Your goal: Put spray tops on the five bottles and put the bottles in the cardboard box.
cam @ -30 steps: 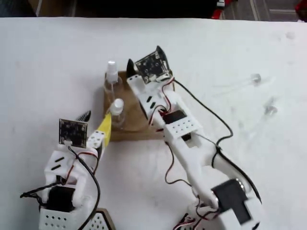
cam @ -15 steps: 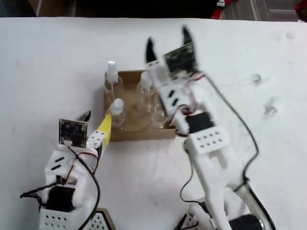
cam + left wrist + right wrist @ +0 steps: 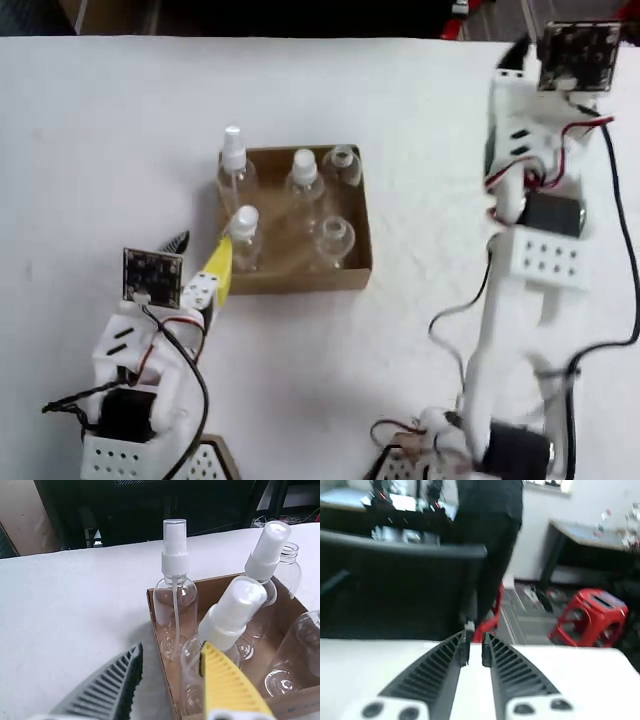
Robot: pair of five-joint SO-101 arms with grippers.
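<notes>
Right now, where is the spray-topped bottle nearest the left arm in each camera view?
High view: the spray-topped bottle stands in the corner of the cardboard box nearest the left arm, beside the yellow finger.
Left wrist view: the bottle rises front and centre, just behind the yellow finger.
Right wrist view: faces the far edge of the table and the room beyond.
Shared landmark: the yellow finger.

The left arm (image 3: 140,350) sits folded, near-left of the cardboard box (image 3: 366,215). The left hand (image 3: 170,662) is spread wide: gray finger (image 3: 115,690) outside the box's left wall, yellow finger (image 3: 227,685) at that wall's near end. The right arm (image 3: 525,260) extends well right of the box. The right hand (image 3: 474,647) points level, fingers nearly together, gripping nothing.
</notes>
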